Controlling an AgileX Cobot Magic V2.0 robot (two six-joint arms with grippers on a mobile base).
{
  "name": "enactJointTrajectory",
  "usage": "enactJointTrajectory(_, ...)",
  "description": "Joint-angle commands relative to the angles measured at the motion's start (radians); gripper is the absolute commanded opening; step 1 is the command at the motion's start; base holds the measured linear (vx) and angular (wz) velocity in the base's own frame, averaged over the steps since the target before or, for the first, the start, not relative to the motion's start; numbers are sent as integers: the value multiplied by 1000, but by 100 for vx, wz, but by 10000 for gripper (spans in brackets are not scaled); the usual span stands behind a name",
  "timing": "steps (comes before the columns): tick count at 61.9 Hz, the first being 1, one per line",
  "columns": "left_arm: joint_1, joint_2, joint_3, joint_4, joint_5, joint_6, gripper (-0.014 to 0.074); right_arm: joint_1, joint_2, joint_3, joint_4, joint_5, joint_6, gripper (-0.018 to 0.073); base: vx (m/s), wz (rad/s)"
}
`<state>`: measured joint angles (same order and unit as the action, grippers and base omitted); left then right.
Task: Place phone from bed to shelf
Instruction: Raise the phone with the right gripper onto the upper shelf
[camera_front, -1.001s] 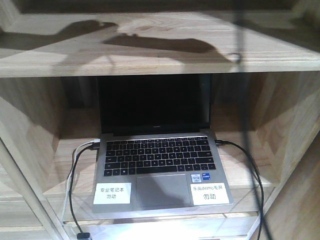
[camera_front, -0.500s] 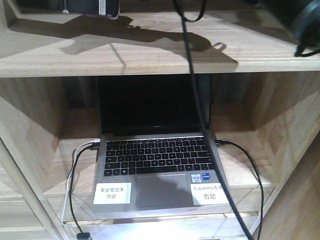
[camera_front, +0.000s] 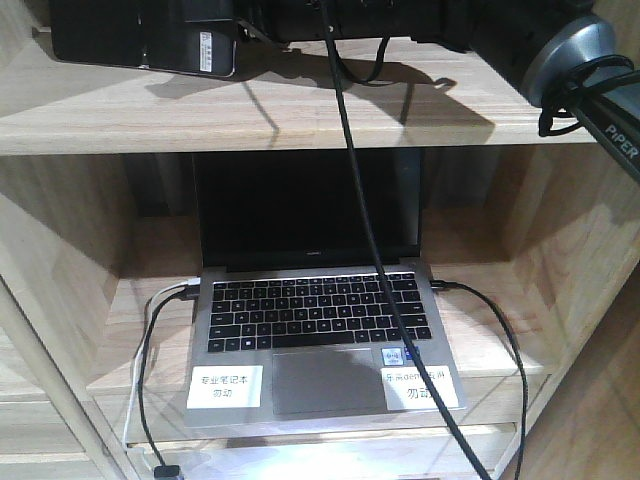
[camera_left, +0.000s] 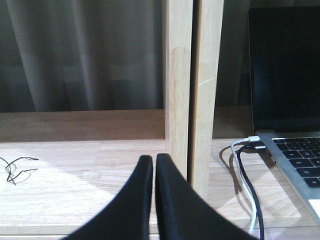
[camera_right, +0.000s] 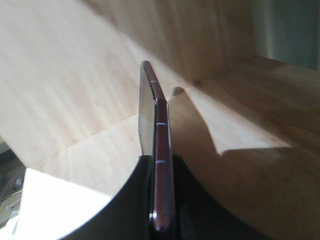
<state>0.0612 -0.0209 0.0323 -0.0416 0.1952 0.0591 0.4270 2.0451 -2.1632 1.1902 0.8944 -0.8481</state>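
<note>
since half a second ago the right arm (camera_front: 560, 50) has come further into the top of the front view, and the phone (camera_front: 150, 38) now shows almost whole at the upper left, hanging just above the upper board of the shelf (camera_front: 300, 115). in the right wrist view the right gripper (camera_right: 161, 167) is clamped on the phone's pinkish edge (camera_right: 161, 165), fingers (camera_right: 135, 200) pressed to both faces. in the left wrist view the left gripper (camera_left: 154, 162) has its fingers together, empty, before a shelf upright (camera_left: 179, 90). at centre, below, sits the laptop (camera_front: 315, 320).
</note>
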Motion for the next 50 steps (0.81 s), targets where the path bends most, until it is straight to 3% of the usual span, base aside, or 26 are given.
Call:
enactJointTrajectory(1, 0, -7, 7, -9, -73, 0, 1, -3, -55, -33, 12, -34, -9, -2, 0, 0)
enactJointTrajectory(17, 0, -7, 7, -9, -73, 0, 1, -3, -55, -33, -4, -44, -5, 13, 0, 0)
enactJointTrajectory(28, 0, -7, 7, -9, -73, 0, 1, -3, -55, -33, -4, -80, 2, 95, 0, 0)
enactJointTrajectory(37, 0, -7, 7, -9, -73, 0, 1, -3, -55, -33, -5, -97, 2, 264, 0, 0)
enactJointTrajectory(50, 0, -7, 7, -9, -73, 0, 1, -3, -55, -33, -27, -124, 29, 609, 0, 0)
